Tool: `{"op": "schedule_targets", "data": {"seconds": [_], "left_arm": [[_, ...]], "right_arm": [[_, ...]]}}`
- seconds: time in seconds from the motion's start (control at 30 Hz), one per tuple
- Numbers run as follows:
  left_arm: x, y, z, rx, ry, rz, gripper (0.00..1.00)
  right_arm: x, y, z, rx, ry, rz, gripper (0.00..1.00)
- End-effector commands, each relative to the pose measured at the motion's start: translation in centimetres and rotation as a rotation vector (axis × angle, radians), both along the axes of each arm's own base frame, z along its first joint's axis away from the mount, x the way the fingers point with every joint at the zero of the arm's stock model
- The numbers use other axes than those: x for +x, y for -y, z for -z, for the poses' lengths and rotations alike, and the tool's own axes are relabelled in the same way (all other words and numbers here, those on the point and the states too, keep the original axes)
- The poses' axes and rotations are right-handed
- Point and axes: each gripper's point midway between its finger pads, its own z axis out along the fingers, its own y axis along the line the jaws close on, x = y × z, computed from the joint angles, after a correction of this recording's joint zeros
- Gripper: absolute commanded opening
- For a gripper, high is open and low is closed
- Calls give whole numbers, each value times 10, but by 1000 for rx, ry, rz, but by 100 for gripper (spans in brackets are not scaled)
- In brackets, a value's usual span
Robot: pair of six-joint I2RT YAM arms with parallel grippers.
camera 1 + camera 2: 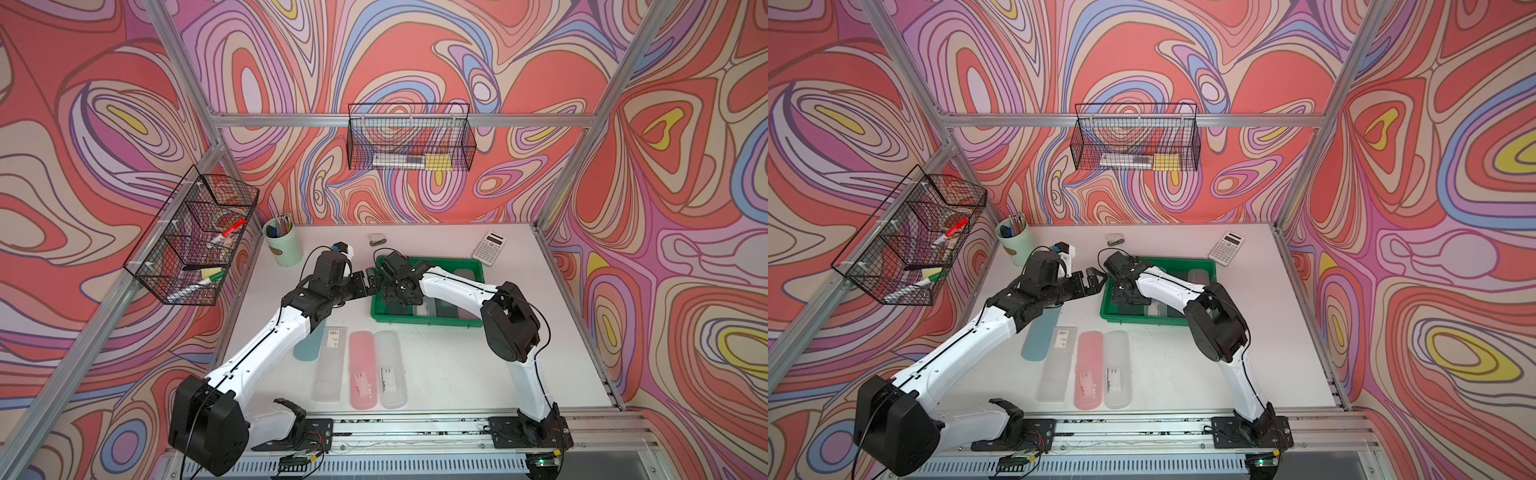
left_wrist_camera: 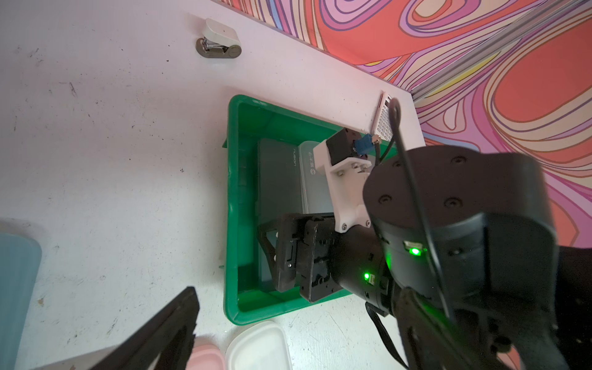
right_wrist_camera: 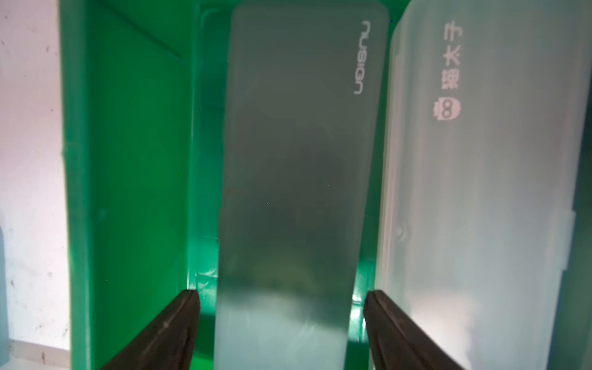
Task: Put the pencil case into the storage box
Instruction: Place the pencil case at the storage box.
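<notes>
A: Where is the frosted grey translucent plastic pencil case (image 3: 298, 160) found?

B: It is seen lying flat on the floor of the shallow bright green plastic storage box (image 3: 128, 160), directly beneath the right end effector (image 3: 280, 298), its length running away from the fingers (image 3: 173, 333).

A: Is it gripped?

B: No. The right end effector is released. A strip of green is seen between each dark finger and the case's long edges, so nothing is grasped.

A: What is found beside it?

B: A milky white translucent plastic pencil case (image 3: 480, 192) with a side clasp is laid parallel, just past one finger. Whether the two cases touch cannot be told. The box wall is seen past the opposite finger.

A: And the left end effector (image 1: 1094, 282)?

B: It is held just outside the box rim, close to the right end effector. Its fingers are spread apart and nothing is held between them.

A: What is seen on the white bench (image 1: 457, 374)?

B: Four cases are laid in a row, on the arm-base side of the left end effector:
- a teal pencil case (image 1: 311, 349), partly hidden under the left arm
- a clear rectangular pencil case (image 1: 330, 365) with a barcode label
- a pink pencil case (image 1: 363, 365)
- a frosted clear pencil case (image 1: 390, 365)

A small white stapler (image 1: 377, 240) is seen on the far side of both end effectors.
</notes>
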Motion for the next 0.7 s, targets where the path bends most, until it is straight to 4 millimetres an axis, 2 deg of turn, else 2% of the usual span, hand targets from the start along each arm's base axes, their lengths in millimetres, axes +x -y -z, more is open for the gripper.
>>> {"op": "schedule_targets", "data": {"seconds": [0.0, 0.2, 0.37, 0.53, 0.67], "left_arm": [[-2, 3, 4, 1, 8, 18, 99], [-10, -7, 24, 31, -28, -11, 99], [-18, -13, 47, 71, -72, -16, 99], [-27, -13, 72, 88, -134, 1, 99], [-28, -18, 86, 108, -161, -18, 99]], "right_arm": [[12, -5, -26, 30, 71, -9, 88], [18, -1, -67, 66, 163, -5, 89], [19, 22, -86, 131, 211, 45, 86], [12, 47, -88, 94, 222, 53, 84], [9, 54, -72, 8, 165, 38, 86]]}}
